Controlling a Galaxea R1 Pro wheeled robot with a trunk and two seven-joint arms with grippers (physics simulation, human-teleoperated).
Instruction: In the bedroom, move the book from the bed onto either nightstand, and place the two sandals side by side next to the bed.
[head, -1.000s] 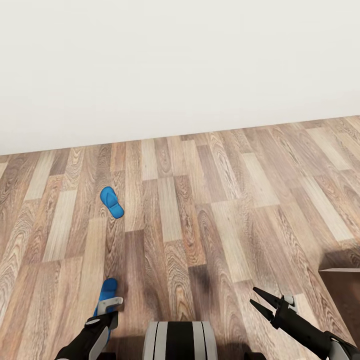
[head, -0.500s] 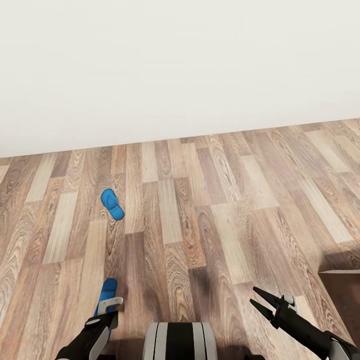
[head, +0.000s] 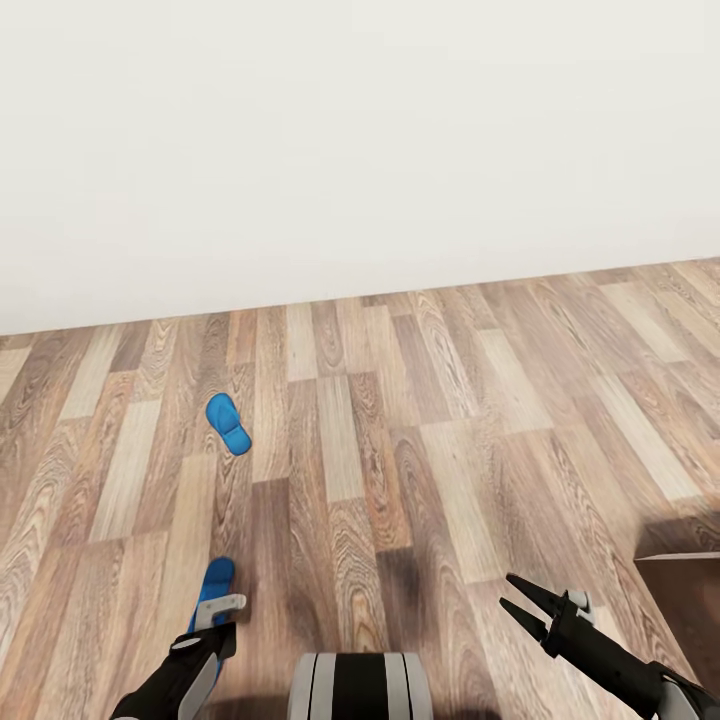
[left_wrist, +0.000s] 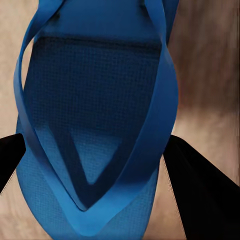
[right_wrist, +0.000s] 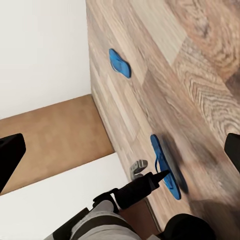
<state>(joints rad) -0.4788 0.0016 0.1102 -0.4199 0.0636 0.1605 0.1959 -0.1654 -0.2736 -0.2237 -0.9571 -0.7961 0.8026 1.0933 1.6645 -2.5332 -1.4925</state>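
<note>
Two sandals observed, both bright blue, flat-soled. The held sandal (head: 215, 583) sits at the left gripper (head: 222, 612), low on the left of the head view; the left wrist view shows its sole and blue Y-shaped strap (left_wrist: 95, 125) close up, the dark fingers (left_wrist: 200, 190) flanking it on either side, closed on it. The right wrist view shows the same sandal (right_wrist: 166, 167) at the tip of the left gripper (right_wrist: 150, 180), just above the plank floor (head: 450, 420). The second sandal (head: 228, 423) lies flat on the floor, well apart from the first, nearer the white wall (head: 360, 140).

Right gripper (head: 525, 605): jaws spread, nothing between them. A brown box-like corner (head: 685, 580) shows at the right edge.

Against the earlier frames, the whole scene has drifted slightly, consistent with camera movement; the floor sandal is not seen to move on the planks. Both grippers unchanged
</note>
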